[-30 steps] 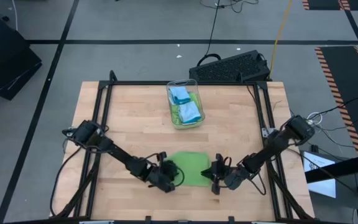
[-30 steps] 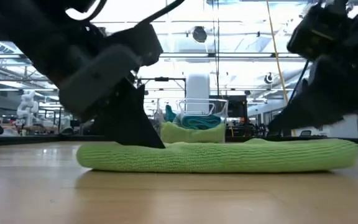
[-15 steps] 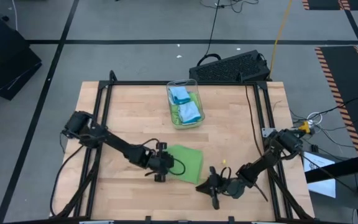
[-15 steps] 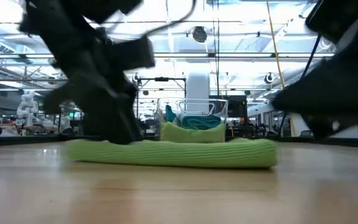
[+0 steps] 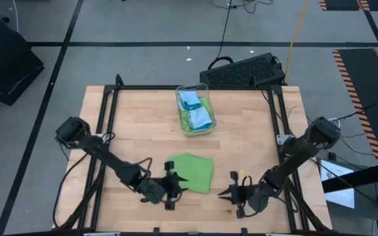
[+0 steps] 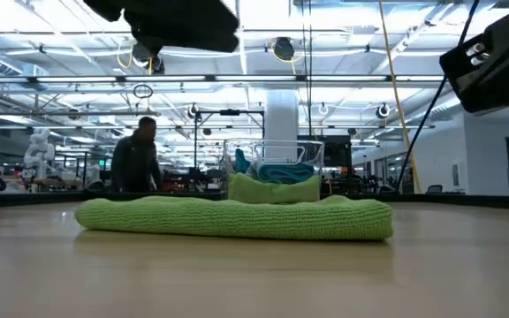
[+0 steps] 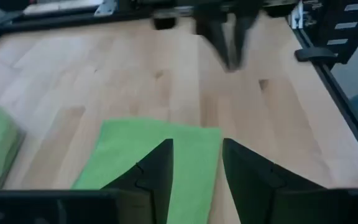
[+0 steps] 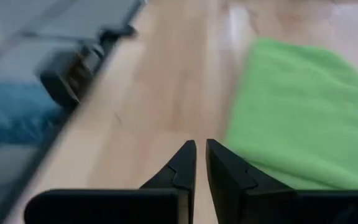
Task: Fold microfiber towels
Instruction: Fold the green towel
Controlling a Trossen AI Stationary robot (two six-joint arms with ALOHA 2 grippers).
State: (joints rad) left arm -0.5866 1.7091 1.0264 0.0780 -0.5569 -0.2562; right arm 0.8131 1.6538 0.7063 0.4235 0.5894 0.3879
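On my left wrist feed I see the left gripper (image 7: 194,171) with its 2 fingers (image 7: 157,171) spread apart and holding nothing, poised over the near edge of the folded lime green towel (image 7: 148,152). From above, that left gripper (image 5: 169,185) sits at the towel's near-left corner, its arm running back toward the left edge of the tabletop (image 5: 136,124).

The right gripper (image 8: 201,165) has its 2 fingers (image 8: 182,167) drawn almost together, a thin slit between them, gripping nothing; bare wood lies under them and the towel (image 8: 297,118) is off to one side. Overhead, the right gripper (image 5: 237,194) is near the front edge, a little right of the towel and apart from it.

The lime green towel (image 5: 193,172) lies flat and folded in the near middle of the tabletop, slightly skewed. At table height it (image 6: 237,218) reads as a low, even pad.

Farther back, center, a clear bin (image 5: 195,109) holds more towels (image 5: 197,115), light blue over green. A person (image 6: 136,159) stands in the room beyond.
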